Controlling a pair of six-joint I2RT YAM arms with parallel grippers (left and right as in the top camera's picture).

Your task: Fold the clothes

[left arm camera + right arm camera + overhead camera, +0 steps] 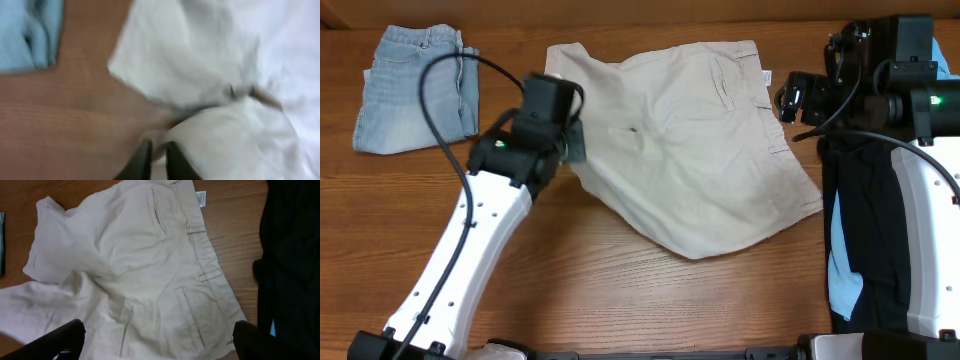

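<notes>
Beige shorts [710,150] lie spread and rumpled on the wooden table, waistband toward the right. My left gripper [572,143] is at their left edge, shut on a bunched fold of the cloth. In the left wrist view the fingers [159,157] pinch the pale fabric [215,50] in a narrow gap. My right gripper [790,100] hovers by the waistband at the upper right. In the right wrist view its fingers [157,330] are wide open and empty above the shorts [150,270].
Folded light-blue jeans [415,88] lie at the back left and also show in the left wrist view [25,30]. A black garment [865,220] over a light-blue one [842,285] lies along the right edge under the right arm; the black one shows in the right wrist view [295,255].
</notes>
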